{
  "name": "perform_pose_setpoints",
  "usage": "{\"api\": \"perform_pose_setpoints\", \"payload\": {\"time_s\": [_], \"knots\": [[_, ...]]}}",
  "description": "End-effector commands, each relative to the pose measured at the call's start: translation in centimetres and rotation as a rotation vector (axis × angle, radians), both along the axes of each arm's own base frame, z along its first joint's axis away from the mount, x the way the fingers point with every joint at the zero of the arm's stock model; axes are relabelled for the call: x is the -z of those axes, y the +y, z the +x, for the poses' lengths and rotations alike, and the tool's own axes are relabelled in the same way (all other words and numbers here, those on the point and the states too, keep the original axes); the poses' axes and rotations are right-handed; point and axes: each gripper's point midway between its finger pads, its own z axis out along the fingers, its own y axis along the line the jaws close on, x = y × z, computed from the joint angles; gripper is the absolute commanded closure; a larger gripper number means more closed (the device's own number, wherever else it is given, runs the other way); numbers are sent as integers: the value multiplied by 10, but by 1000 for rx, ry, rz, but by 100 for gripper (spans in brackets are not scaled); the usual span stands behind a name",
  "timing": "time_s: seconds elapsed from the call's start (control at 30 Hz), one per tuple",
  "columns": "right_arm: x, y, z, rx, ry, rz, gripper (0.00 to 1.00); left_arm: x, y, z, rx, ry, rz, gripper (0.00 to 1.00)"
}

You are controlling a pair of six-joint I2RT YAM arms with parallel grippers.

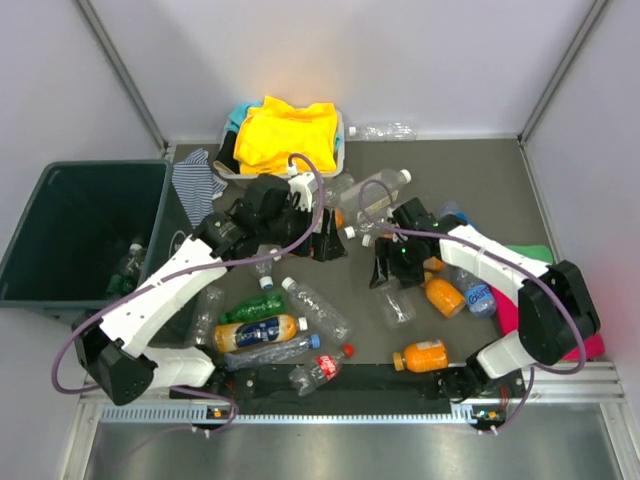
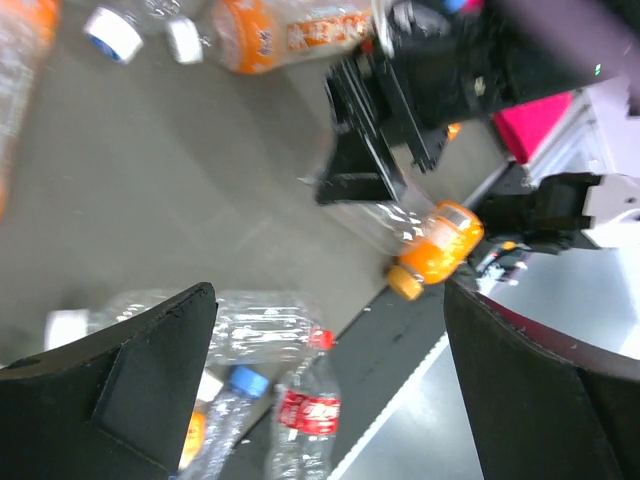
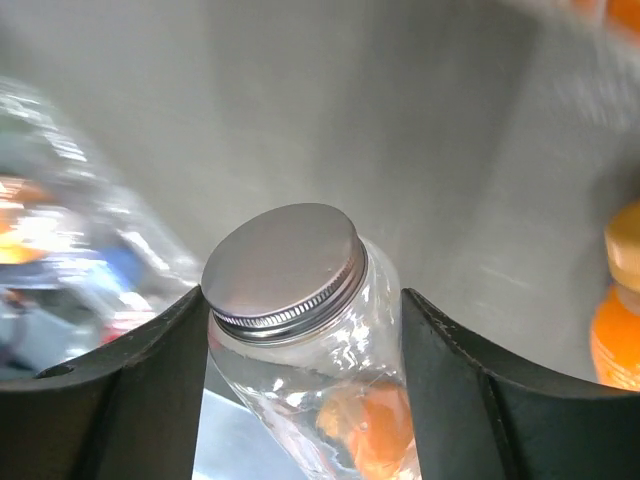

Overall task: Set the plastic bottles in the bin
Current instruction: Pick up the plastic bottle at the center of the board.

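Note:
Many plastic bottles lie on the dark mat: orange ones [image 1: 425, 355] [image 1: 258, 333], a green one [image 1: 250, 308] and a red-labelled one [image 1: 318, 368]. The dark green bin [image 1: 70, 230] stands at the left with bottles inside. My right gripper [image 1: 385, 265] is shut on a clear bottle [image 3: 330, 360] with a silver screw cap [image 3: 282, 262], and both fingers press its sides. My left gripper [image 1: 328, 238] hangs open above the mat with nothing between its fingers. In the left wrist view, a clear bottle [image 2: 250, 325] and the red-labelled bottle [image 2: 305, 415] lie below it.
A white tray [image 1: 228, 130] of yellow cloth sits at the back, with a striped cloth [image 1: 195, 180] next to it. Pink [image 1: 590, 345] and green [image 1: 530, 255] cloths lie under the right arm. A clear bottle [image 1: 385, 130] rests against the back wall. The two grippers are close together.

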Motion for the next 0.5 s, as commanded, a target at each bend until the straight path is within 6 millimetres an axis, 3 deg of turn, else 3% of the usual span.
{"api": "perform_pose_setpoints", "payload": {"time_s": [0.0, 0.07, 0.27, 0.37, 0.47], "knots": [[-63, 41, 36, 3, -142, 184, 66, -33, -17, -7, 23, -30, -197, 1], [-88, 51, 51, 32, -179, 262, 69, -26, -20, -11, 16, 13, -228, 1], [-161, 74, 87, 87, -256, 524, 70, -42, -39, -7, 31, 17, -390, 1], [-197, 89, 88, 39, -283, 636, 68, -38, -42, 6, -17, 12, -395, 1], [-219, 97, 87, 34, -270, 711, 68, -33, -42, 18, -69, 10, -378, 1]]}}
